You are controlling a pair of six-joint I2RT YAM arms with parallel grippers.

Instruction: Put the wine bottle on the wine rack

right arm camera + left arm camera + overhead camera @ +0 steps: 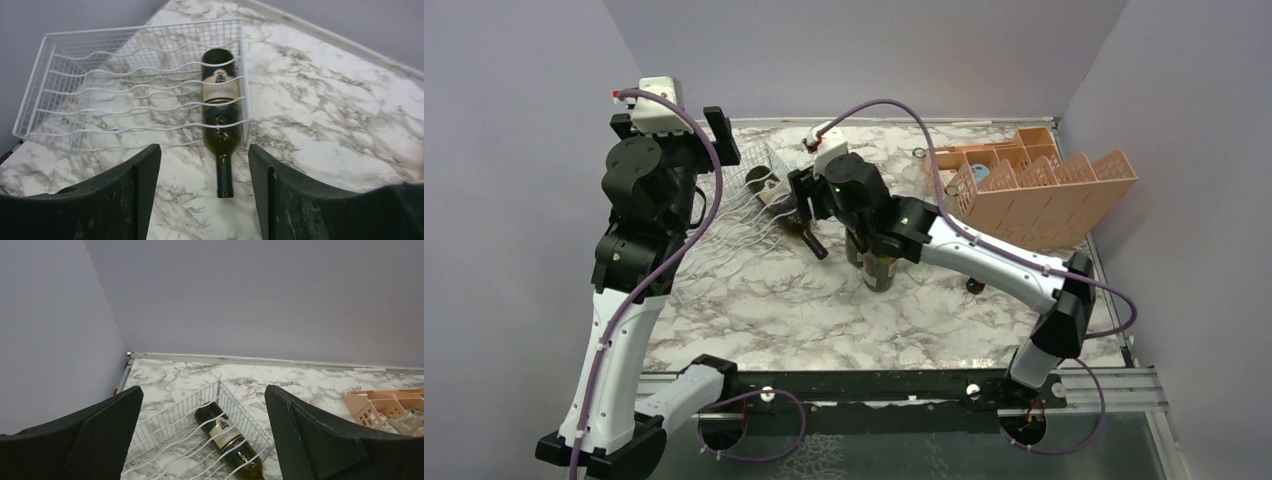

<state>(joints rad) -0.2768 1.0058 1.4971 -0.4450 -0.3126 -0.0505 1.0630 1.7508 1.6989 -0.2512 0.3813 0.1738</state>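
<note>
The wine bottle (221, 100) lies cradled in the wine rack (140, 29), neck jutting out over the desk (325, 125); placement looks done; right gripper (202, 155) spread, empty; left gripper (202, 390) spread wide.

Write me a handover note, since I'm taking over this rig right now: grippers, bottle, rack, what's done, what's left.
Left gripper: open, empty, raised above the wine rack.
Right gripper: open, empty, at the neck end of the wine bottle, not touching it.
Bottle: lying in the rack's right-end cradle under the wavy wires, neck sticking out at the front.
Done: the bottle looks placed.
Left: probably racking the other bottle still standing on the desk and checking that the placed one sits steady.
</note>
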